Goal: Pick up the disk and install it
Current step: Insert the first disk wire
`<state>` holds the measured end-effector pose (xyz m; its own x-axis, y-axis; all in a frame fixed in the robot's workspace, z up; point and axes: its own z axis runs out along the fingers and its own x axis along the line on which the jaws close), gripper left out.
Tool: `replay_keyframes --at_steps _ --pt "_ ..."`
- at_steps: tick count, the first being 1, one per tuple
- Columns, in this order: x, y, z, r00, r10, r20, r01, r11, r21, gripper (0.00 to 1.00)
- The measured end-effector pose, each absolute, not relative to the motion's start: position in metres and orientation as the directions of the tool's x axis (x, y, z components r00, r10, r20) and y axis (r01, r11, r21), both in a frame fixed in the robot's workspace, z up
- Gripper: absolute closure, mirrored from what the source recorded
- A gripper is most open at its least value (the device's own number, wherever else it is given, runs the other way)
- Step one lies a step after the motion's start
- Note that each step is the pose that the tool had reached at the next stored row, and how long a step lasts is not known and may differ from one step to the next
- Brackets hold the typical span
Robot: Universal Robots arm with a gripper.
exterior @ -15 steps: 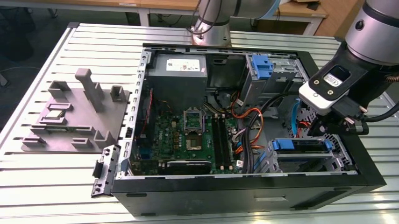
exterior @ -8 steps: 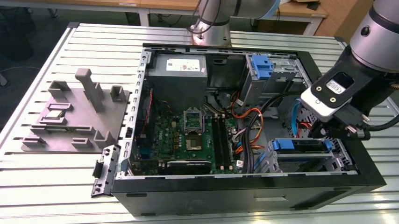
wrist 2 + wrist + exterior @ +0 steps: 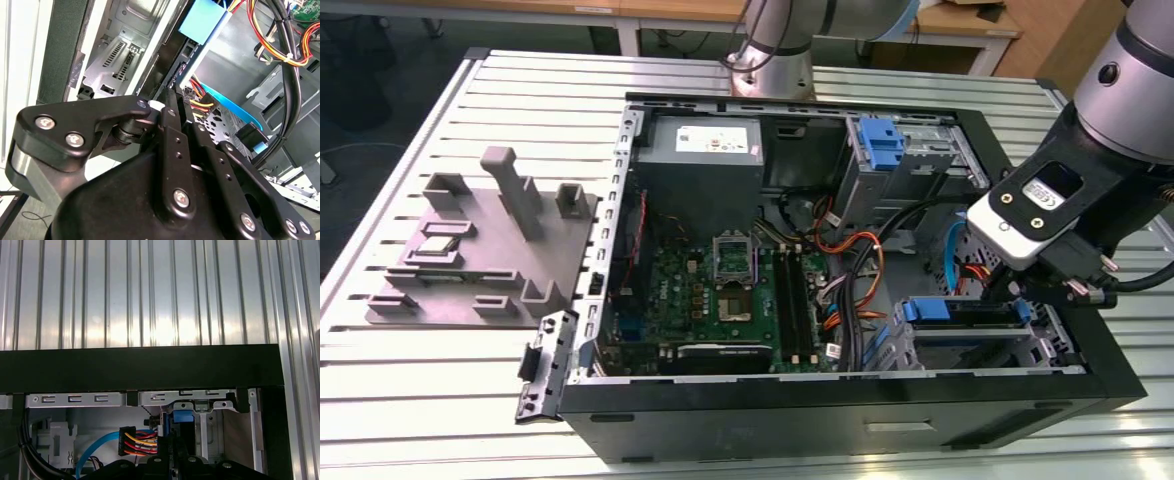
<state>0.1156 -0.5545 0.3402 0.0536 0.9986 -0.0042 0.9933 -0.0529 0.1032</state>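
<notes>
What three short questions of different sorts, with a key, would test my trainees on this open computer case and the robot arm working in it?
1. True or false: the gripper is over the grey fixture block on the table.
2. Which colour are the plastic carriers in the drive bays: A red, B blue, C green?
3. On which side of the computer case, in the exterior view, does the grey fixture block stand?

Key
1. False: it is down at the drive bay in the case's corner on the exterior view's right.
2. B.
3. The exterior view's left, on the slatted table.

Ribbed bare-metal table [image 3: 427, 380], matt fingers [image 3: 170, 130]
</notes>
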Motion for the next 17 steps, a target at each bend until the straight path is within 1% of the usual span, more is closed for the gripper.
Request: replay_keyframes --at_steps 8,17 --pt "0.1156 -0.5546 0.3399 0.054 0.999 -0.004 0.993 -0.053 0.103 0.83" --pt "0.1156 -0.5593 0.338 0.055 0.998 0.004 0.993 -0.055 0.103 0.83"
